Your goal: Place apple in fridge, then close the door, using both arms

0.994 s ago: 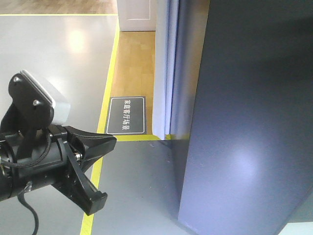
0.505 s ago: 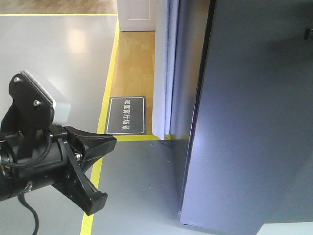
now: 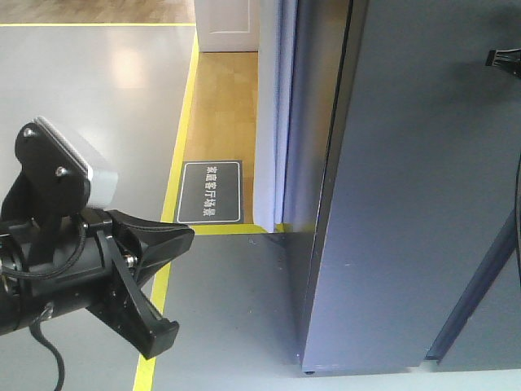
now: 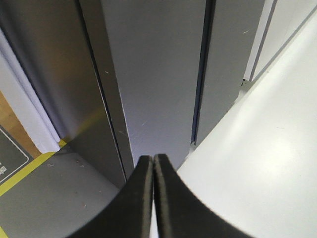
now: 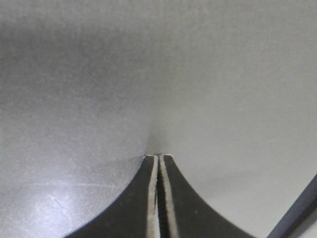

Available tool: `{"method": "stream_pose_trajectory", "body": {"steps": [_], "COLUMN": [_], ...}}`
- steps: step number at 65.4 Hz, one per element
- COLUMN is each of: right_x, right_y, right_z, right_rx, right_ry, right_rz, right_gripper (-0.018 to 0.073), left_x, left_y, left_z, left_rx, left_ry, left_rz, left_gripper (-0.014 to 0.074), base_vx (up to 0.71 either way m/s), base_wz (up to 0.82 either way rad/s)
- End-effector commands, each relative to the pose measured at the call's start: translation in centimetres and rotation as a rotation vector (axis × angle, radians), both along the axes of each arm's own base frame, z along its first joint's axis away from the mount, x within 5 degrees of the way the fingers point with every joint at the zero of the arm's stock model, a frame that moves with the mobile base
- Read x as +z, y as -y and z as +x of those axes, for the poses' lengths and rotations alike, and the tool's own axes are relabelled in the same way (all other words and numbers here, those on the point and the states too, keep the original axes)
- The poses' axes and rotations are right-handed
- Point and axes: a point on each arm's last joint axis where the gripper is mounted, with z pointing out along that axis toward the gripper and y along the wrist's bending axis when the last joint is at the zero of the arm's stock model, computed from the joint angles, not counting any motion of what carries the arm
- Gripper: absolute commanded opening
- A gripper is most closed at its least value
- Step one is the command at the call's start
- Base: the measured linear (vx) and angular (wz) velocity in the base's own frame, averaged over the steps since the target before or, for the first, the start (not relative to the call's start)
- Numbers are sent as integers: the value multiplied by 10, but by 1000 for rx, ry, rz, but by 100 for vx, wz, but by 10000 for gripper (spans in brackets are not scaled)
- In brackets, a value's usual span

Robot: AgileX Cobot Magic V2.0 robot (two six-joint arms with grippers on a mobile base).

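Smooth dark grey door (image 3: 415, 204), faintly sheened, metal-like. Same brushed grey finish on fridge (image 4: 148, 89). Matt black plastic on left gripper (image 4: 152, 166) and right gripper (image 5: 158, 161). Glossy grey floor (image 3: 89, 98), yellow tape (image 3: 183, 122), pale wood flooring (image 3: 224, 106).

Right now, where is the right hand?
In the right wrist view the right hand is shut with its tips against the grey door. The front view shows only its cable, at the right edge.

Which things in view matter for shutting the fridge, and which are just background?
Job: door, dark grey and shut; fridge; right claw, shut, tips at the door; left claw, shut and empty. The apple is not visible.

Background: floor sign; yellow tape; white door.
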Motion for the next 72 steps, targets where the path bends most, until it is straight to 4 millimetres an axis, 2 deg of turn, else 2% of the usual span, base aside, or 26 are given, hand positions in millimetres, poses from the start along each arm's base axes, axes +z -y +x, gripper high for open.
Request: {"method": "stream_pose_trajectory", "body": {"steps": [1, 15, 27, 31, 35, 57, 72], "right_x": [37, 45, 65, 65, 66, 59, 58], "right_y": [0, -3, -12, -19, -27, -99, -127], "right_z": [-4, -12, -33, -41, -52, -118, -184], "right_rx": [-17, -3, 25, 38, 53, 256, 368], "right_ry": [166, 138, 117, 111, 117, 100, 72], "right_rz": [-34, -25, -32, -24, -43, -104, -80], "right_gripper": [-2, -2, -2, -2, -2, -2, -2], "left_x": [16, 17, 17, 17, 17, 17, 17], "left_y": [0, 0, 0, 0, 0, 0, 0], "left_z": [0, 0, 0, 0, 0, 0, 0], "left_rx": [7, 7, 7, 7, 7, 7, 7], "left_ry": [65, 66, 65, 65, 66, 66, 65], "left_rz": [-82, -83, -82, -82, -83, -83, -82], "left_gripper": [-6, -6, -6, -6, -6, -6, -6], "base_vx": [0, 0, 0, 0, 0, 0, 0], "base_wz": [0, 0, 0, 0, 0, 0, 0]}}
